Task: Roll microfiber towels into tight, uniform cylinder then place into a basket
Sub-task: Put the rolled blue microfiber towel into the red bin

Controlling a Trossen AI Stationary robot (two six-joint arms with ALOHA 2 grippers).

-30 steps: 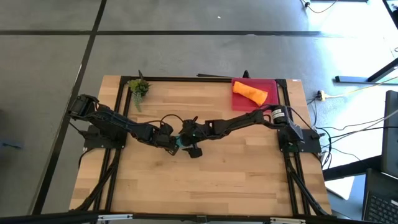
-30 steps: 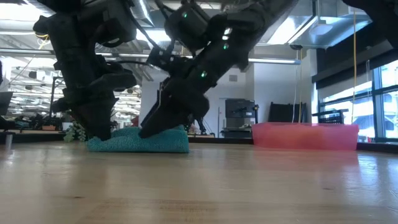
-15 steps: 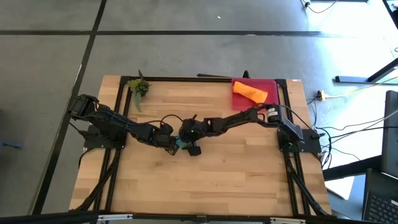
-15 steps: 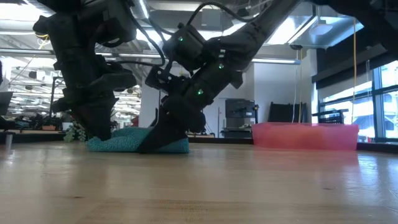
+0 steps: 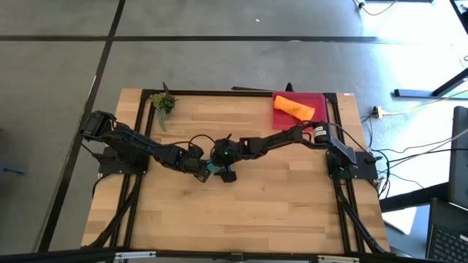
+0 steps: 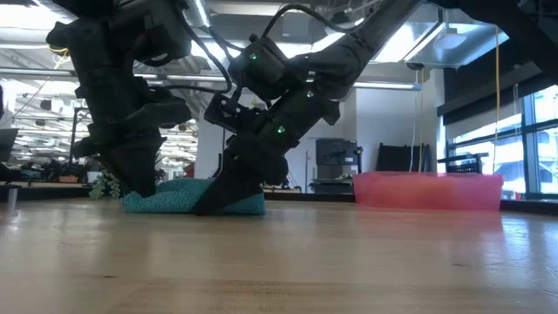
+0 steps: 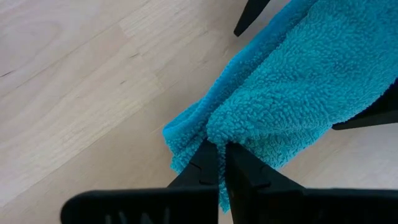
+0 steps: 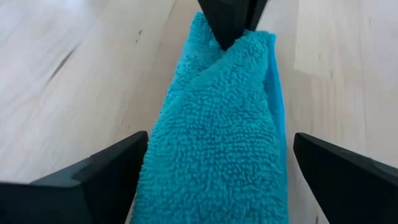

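A teal microfiber towel (image 8: 214, 93), rolled into a short thick bundle, lies on the wood table (image 5: 256, 212) near its middle; it also shows in the low view (image 6: 187, 199). My left gripper (image 7: 219, 149) is shut on the roll's left end. My right gripper (image 8: 221, 140) is open and low over the roll's other part, one finger (image 8: 99, 177) on each side of it. An orange rolled towel (image 5: 294, 108) lies in the pink-red basket (image 5: 325, 98) at the far right. My left gripper pinches the end of the teal roll (image 7: 208, 132) between its two fingers, coming slanting down from the table's left. Several layers bunch up at the fingertips. The roll rests on the table. My right gripper stands astride the roll; whether its fingers touch the cloth I cannot tell.
A small green plant (image 5: 164, 102) sits at the table's far left corner. The basket (image 6: 427, 190) stands to the right of both grippers. Bare wood stretches across the near half of the table.
My right gripper has come down and a little toward the table's left, its open fingers sinking beside the teal roll to the tabletop. The roll and my left gripper have stayed where they were.
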